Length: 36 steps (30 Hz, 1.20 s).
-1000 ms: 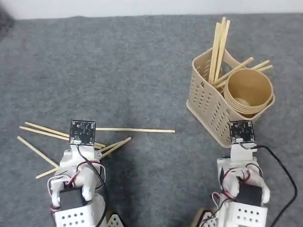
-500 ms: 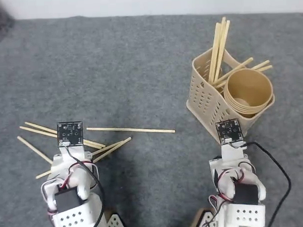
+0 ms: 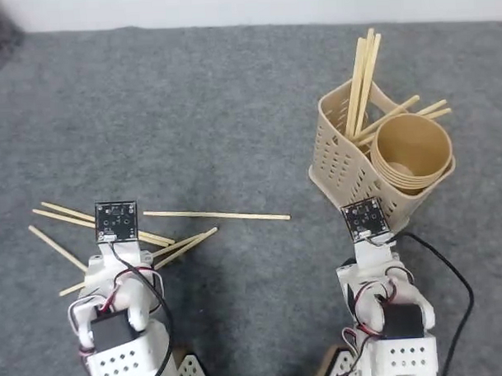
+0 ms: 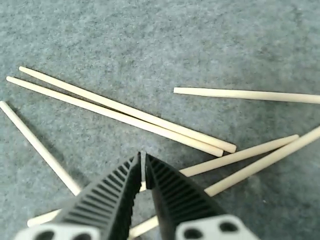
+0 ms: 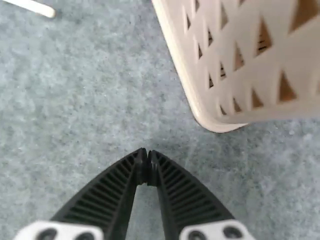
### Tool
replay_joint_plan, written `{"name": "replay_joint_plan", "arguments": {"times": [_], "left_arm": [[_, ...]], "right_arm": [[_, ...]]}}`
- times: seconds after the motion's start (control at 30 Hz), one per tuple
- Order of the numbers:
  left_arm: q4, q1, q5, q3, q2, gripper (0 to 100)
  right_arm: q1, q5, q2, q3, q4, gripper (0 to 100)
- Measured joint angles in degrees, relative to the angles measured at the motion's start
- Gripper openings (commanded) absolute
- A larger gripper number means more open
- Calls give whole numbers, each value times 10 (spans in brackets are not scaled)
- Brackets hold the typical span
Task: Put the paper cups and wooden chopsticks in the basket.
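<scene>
Bounding the grey carpet (image 3: 231, 98), a pale strip (image 3: 245, 7), possibly a wall, is seen at the far edge; left gripper (image 4: 143, 156) and right gripper (image 5: 147, 153) are pressed together, empty.

Jaws pressed together, the left claw (image 4: 143, 158) points downward; the right claw (image 5: 147, 155) likewise, tips touching

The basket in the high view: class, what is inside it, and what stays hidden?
Inside the basket sit a stack of paper cups and several wooden chopsticks sticking out past its rim. Its wall covers their lower ends.
</scene>
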Motion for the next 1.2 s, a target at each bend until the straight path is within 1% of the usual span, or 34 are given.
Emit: {"name": "replay_joint_plan", "arguments": {"times": [0.17,0.37,0.53,0.6,0.67,0.8,0.93,1.0,1.1,1.2], "left_arm": [[0,0,0,0,0,12],[0,0,0,0,0,12],[0,0,0,0,0,12],[0,0,0,0,0,12],[0,0,0,0,0,12],[0,0,0,0,0,12],[0,0,0,0,-1,12],[0,0,0,0,-1,12],[0,-4,0,0,-1,12],[0,-39,0,0,-1,12]], "right_arm": [[3,0,0,-3,-33,8],[2,4,-1,-100,-31,9],[2,112,-6,-222,-32,13],[-8,132,-4,-263,-32,52],[-20,135,15,-302,-28,113],[-55,139,113,-379,-17,206],[-109,139,281,-487,6,214],[-151,150,382,-560,28,214],[-229,197,527,-679,80,213],[-308,243,662,-800,138,213]]}}
